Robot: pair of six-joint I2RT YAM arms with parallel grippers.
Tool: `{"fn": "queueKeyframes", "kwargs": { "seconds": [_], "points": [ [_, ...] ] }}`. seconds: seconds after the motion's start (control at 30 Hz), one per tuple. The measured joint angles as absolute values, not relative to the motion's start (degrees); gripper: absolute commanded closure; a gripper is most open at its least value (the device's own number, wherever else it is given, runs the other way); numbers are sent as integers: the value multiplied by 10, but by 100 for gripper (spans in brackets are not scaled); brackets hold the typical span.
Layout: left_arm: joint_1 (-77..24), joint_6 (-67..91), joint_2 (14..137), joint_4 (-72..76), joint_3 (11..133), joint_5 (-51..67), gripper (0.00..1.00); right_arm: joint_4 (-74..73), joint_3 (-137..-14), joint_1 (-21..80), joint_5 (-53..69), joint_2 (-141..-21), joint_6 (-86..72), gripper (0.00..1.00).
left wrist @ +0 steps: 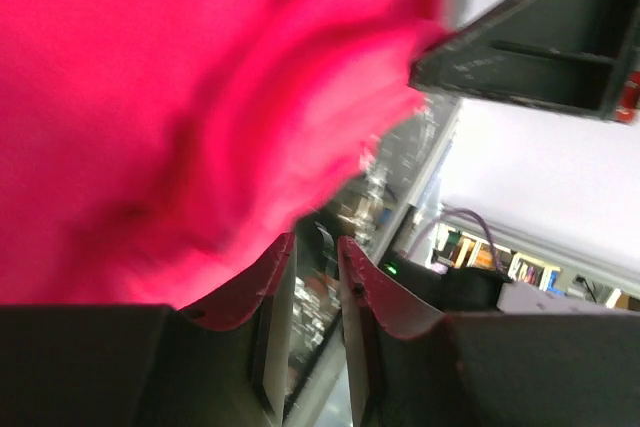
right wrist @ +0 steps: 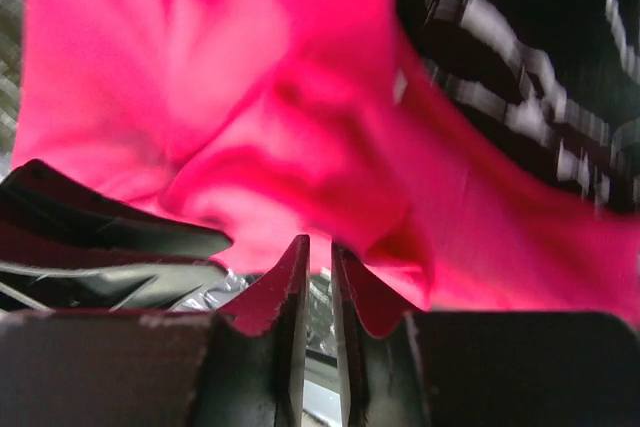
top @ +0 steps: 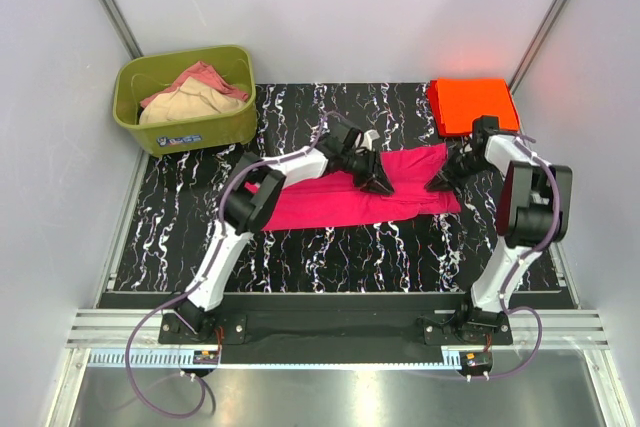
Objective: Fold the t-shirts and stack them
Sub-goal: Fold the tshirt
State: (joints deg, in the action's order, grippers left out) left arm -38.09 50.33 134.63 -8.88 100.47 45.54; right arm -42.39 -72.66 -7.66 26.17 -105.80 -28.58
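While wrist views show pink t-shirt point(left wrist: 150, 97), top shows orange t-shirt point(top: 472, 105)

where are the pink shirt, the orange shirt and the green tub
pink t-shirt point(top: 320, 202), top view, flat left half
orange-red t-shirt point(top: 460, 102), top view, middle of folded top
green tub point(top: 170, 133), top view, near wall

The blue label point(top: 190, 139) on the green tub point(top: 232, 125) looks illegible.
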Motion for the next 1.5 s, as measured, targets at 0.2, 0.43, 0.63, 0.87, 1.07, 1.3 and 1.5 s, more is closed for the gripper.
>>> {"fn": "queueKeyframes", "kwargs": {
  "seconds": [0.2,0.43,0.63,0.87,1.07,1.3,1.5],
  "points": [
    [-366,502,1424,-97,1048,476,73,-405,-761,-77,254,-1148,-289,78],
    [-353,469,1421,-116,1056,474,69,-402,-773,-76,256,-1163,-288,66],
    [-348,407,1353,-196,1030,467,63,-407,-773,-76,245,-1150,-281,52],
    [-310,320,1174,-276,965,455,62,-437,-773,-76,201,-1063,-276,34],
    [-258,238,1068,-327,849,388,67,-446,-778,-55,168,-1042,-323,32],
    [-251,192,1079,-393,765,273,78,-445,-790,29,111,-1069,-429,76],
    [-253,174,1079,-404,751,218,98,-425,-794,58,105,-1102,-478,100]
  ]
}}
